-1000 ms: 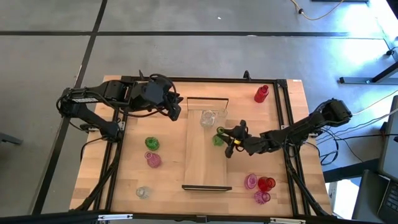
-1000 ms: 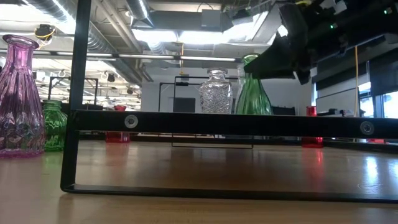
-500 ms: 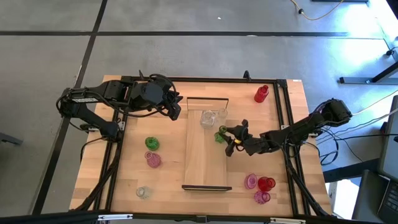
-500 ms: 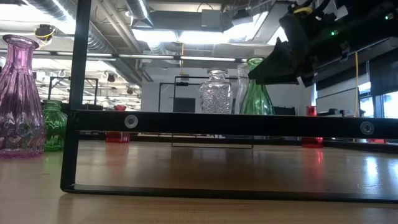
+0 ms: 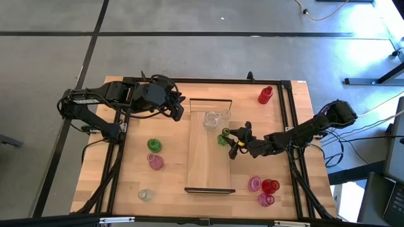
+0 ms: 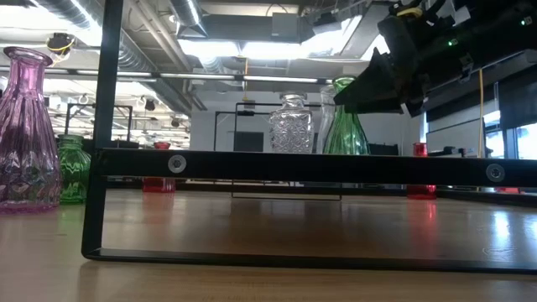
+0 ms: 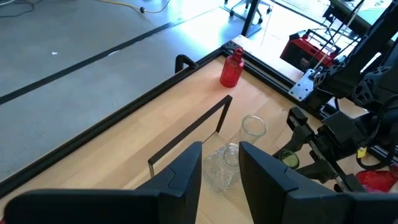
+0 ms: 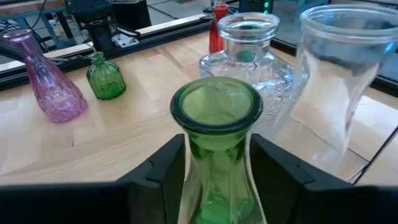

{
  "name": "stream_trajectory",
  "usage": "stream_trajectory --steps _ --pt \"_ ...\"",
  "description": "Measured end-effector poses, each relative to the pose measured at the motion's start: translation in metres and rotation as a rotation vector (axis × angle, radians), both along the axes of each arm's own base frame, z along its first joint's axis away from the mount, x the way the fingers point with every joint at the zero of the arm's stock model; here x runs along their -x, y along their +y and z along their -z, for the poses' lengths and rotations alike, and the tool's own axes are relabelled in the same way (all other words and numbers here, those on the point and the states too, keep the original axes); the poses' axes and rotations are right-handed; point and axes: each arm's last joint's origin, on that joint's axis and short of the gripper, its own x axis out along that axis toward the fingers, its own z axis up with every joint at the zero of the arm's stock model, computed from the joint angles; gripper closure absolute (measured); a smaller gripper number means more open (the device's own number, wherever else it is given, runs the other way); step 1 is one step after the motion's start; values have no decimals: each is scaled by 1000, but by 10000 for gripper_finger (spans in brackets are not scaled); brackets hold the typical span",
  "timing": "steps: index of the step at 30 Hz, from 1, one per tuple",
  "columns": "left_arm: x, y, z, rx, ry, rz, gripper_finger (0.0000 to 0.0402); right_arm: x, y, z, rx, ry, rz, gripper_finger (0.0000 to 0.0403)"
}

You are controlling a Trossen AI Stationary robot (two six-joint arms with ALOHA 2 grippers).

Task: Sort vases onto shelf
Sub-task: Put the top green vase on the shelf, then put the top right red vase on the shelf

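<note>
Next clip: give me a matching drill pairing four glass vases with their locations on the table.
Things:
1. tall green glass vase
2. clear cut-glass bottle
3. red glass bottle
4. small ribbed green glass vase

Places:
A. far right corner of the table
B. between the right gripper fingers
C. tabletop left of the shelf
D. far end of the shelf

Pairs: 1-B, 2-D, 3-A, 4-C

No text, label, brand, number or sign can be read in any view, neither on the vases, the shelf, the arms nor the room beyond.
</note>
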Motion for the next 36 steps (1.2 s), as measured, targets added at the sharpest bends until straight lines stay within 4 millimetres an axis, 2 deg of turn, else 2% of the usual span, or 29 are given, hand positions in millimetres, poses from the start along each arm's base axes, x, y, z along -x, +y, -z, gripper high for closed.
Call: stream_trajectory --steps 9,13,29,36 --pt "0 0 0 1 -1 -1 301 0 0 -1 7 -14 24 179" --pt "0 0 0 1 -1 -1 301 -5 2 -7 -20 -24 -22 163" --pt "0 0 0 -12 9 10 301 -14 6 -27 45 40 -31 157" --pt "0 0 0 -17 13 14 301 -16 5 -48 115 13 9 157"
